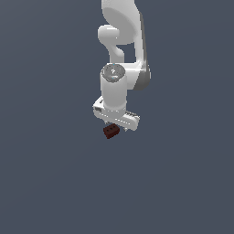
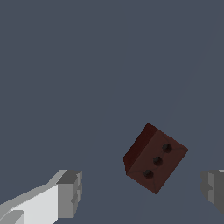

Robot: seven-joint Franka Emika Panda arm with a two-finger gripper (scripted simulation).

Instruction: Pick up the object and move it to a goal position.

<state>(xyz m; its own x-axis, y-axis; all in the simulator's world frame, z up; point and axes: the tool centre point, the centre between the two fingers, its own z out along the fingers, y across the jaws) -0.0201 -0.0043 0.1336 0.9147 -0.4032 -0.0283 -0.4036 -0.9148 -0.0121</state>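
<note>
The claw (image 2: 141, 192) hangs with its fingers (image 2: 70, 192) spread wide apart, gripping nothing. The object (image 2: 155, 159) lies between them, untouched, just under the claw on the table (image 1: 55, 183). Grasping, lifting and carrying to the goal all seem left.

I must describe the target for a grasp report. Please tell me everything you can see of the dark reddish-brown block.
The block is small, dark reddish-brown and matte, like a brick. One flat face shows three round dark holes in a row. It sits turned at an angle to the open claw, between its two fingers, touching neither. In the exterior view it lies just under the claw on the plain grey ground.
</note>
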